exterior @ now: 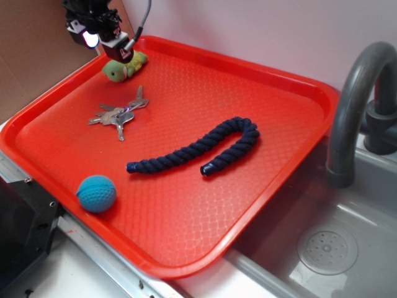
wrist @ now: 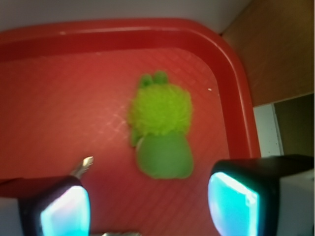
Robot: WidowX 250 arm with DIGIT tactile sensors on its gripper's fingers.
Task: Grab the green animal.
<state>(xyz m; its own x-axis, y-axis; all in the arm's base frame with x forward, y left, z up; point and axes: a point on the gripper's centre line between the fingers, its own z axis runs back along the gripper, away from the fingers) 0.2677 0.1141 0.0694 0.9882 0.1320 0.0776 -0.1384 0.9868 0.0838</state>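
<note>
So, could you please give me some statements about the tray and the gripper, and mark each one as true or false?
1. The green animal lies near a corner of the red tray. True.
2. The gripper is shut on the green animal. False: its fingers are apart and the toy lies on the tray between and beyond them, not held.
3. The blue ball rests beside the green animal. False: it lies near the opposite, front edge of the tray.
4. A bunch of keys lies between the green animal and the dark blue rope. True.
5. The rope hangs into the sink. False: it lies wholly on the tray.
</note>
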